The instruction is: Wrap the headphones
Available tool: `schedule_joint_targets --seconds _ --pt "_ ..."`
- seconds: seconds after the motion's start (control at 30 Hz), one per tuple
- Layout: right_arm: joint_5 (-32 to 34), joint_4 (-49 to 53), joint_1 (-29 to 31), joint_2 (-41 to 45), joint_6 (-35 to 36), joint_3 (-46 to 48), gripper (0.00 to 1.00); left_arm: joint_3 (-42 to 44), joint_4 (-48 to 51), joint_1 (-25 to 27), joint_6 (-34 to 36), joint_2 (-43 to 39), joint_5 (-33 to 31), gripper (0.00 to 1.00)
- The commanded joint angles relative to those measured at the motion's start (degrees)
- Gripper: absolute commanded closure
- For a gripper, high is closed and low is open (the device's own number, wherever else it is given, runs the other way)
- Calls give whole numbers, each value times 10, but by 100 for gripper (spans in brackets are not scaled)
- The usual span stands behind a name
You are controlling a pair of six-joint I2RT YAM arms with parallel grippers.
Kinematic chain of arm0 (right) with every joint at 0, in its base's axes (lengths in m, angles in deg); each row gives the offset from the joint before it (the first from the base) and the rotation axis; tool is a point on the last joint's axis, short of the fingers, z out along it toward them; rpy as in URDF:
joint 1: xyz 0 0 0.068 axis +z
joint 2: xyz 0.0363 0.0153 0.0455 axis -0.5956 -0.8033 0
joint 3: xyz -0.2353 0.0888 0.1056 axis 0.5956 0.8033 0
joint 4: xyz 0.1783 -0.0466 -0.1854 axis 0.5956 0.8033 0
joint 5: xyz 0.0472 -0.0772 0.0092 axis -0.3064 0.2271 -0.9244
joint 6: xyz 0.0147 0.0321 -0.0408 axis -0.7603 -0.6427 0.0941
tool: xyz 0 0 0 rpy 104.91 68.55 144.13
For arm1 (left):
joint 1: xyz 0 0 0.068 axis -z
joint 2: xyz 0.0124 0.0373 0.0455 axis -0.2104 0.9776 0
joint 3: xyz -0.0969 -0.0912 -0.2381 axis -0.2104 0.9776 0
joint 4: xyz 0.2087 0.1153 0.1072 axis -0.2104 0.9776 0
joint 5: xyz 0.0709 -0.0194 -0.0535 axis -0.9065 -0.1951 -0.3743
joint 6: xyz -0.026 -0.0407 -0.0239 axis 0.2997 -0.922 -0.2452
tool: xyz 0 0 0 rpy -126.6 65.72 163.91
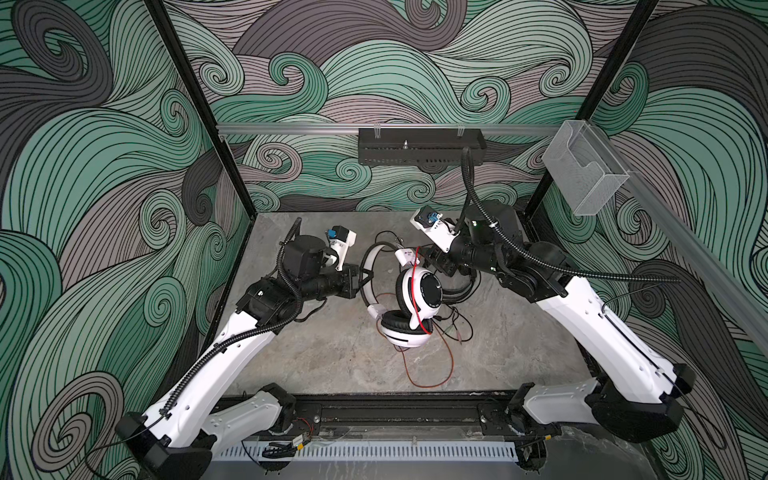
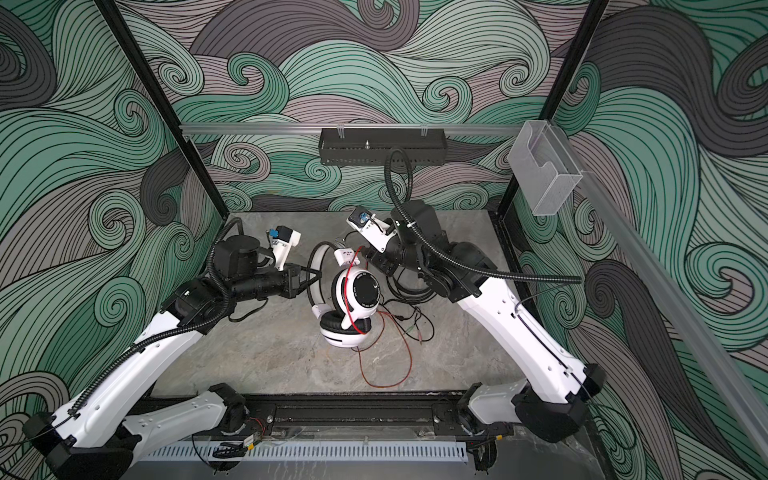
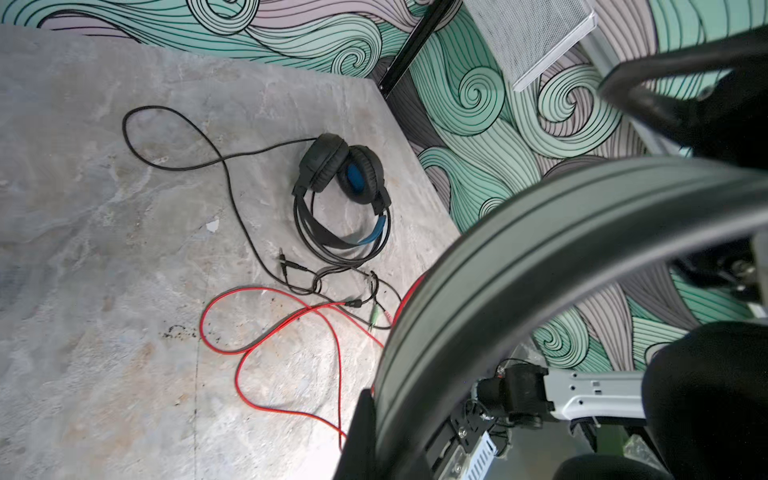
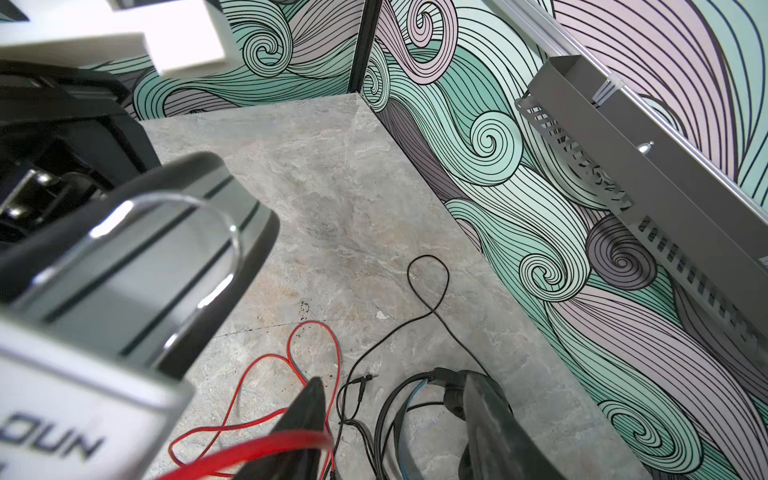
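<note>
Enclosing grey stone tabletop [image 1: 332, 353], swirl-patterned walls [image 1: 83, 166]

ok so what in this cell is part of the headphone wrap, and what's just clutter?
Job: white headphones, red cable, black headphones, black cable.
Lying about: black tray on the rear rail, clear holder on the side rail, slotted duct at the front edge.

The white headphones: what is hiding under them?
A thin red cable loops out from beneath the white round-cupped headphones onto the grey marbled table. The patch right below the cups is covered, so anything there is hidden.
</note>
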Motion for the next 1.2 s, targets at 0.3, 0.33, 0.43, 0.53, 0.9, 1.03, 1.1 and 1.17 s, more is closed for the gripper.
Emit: schedule_joint_targets --seconds 0.3,0.33,0.43,0.53,0.9,1.03,1.1,1.17 --pt "-21 1 -20 -27 -60 -50 18 -7 -85 3 -97 -24 48 100" --pt "-28 1 -25 -22 -65 -43 18 -10 -86 2 -103 -25 47 100" --pt "-45 -5 -40 -3 -77 -26 16 -19 -100 1 -127 -25 45 100" --pt "-69 -48 -55 38 -87 23 13 -34 -118 1 -151 -22 41 100" --pt "-159 -172 -95 123 -138 175 1 -120 -85 1 -172 -17 -55 100" --pt "-213 -211 -105 153 -156 233 1 -157 -74 1 -183 -4 -73 100" --pt "-238 -234 -105 161 -171 253 1 -169 -78 1 -194 4 -77 100" --pt "-261 -264 -106 168 -190 272 1 -180 -86 1 -206 14 -78 100"
